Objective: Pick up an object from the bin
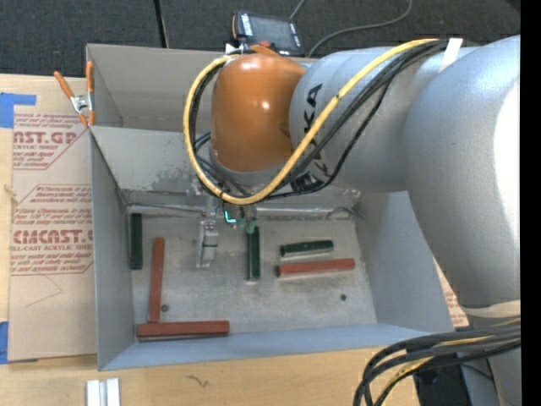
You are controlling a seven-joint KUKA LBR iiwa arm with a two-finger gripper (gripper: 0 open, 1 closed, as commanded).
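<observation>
Hovering low at bin centre, hand [226, 242] sits just beside a dark green bar [253, 256]; can't tell whether it's open or closed.
Bar lies flat on the bin [330, 304] floor, pointing toward the back wall, apart from the short green bar [306, 248] and red bar [314, 267] on its far side; more bars [156, 279] lie well apart by the left wall and front. My read: thin, stiff, light, probably slick plastic, not fragile. Low profile is the snag, since there's little side face to bite. Best hold is across the narrow width at mid-length so it lifts level; an end grab would likely let it pivot or slip out.
</observation>
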